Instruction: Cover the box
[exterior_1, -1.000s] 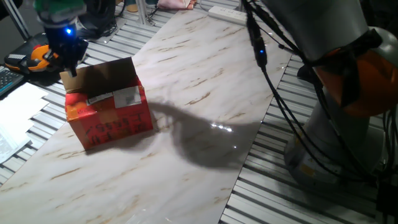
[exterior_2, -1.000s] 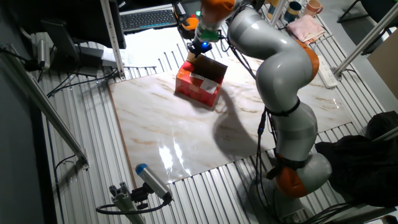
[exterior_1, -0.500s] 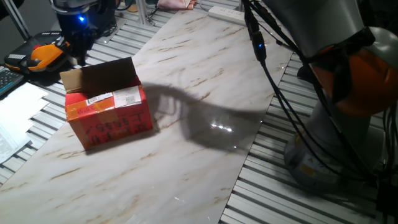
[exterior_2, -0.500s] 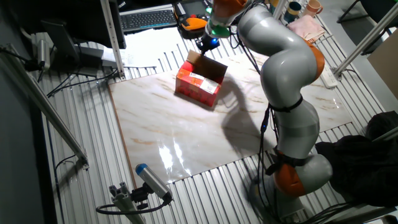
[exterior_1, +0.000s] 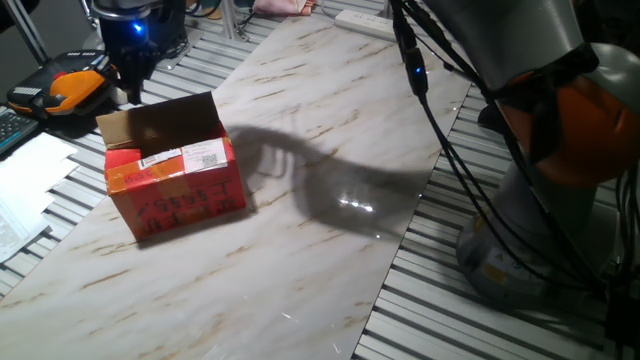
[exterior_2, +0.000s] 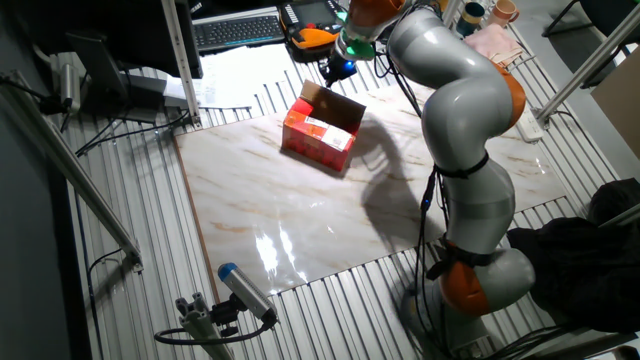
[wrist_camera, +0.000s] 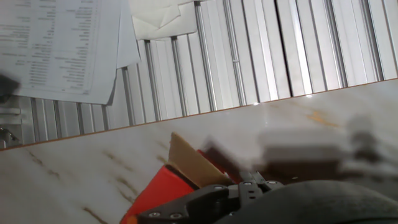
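- Hovering behind the box (exterior_1: 175, 180), the gripper (exterior_1: 130, 85) hangs just past the carton's far edge, above the slatted bench (exterior_1: 560, 310) rather than over the marble-look tabletop (exterior_1: 330, 170); a second ago it was nearer the box at about the same height, and it has since drawn back.
- The box stands near the far-left part of the tabletop, red printed sides upright, one brown flap (exterior_1: 165, 120) standing up at the back and a flap with a white label (exterior_1: 190, 158) lying across the top.
- That upright flap has not come down in the meantime, so the carton reads as only part closed; the pull-back looks like a reset for another push, not a finish.
- The fingers are closed; in one fixed view they are a dark shape under a blue light, and in the other fixed view the gripper (exterior_2: 335, 70) is small.
- The hand view is mostly sharp; it shows a brown flap edge (wrist_camera: 189, 165) and red card below, with dark gripper hardware filling the lower frame.
- Printed papers (wrist_camera: 59, 43) lie on the bench beyond the table edge; their text is illegible.
- The box interior is hidden in every view.
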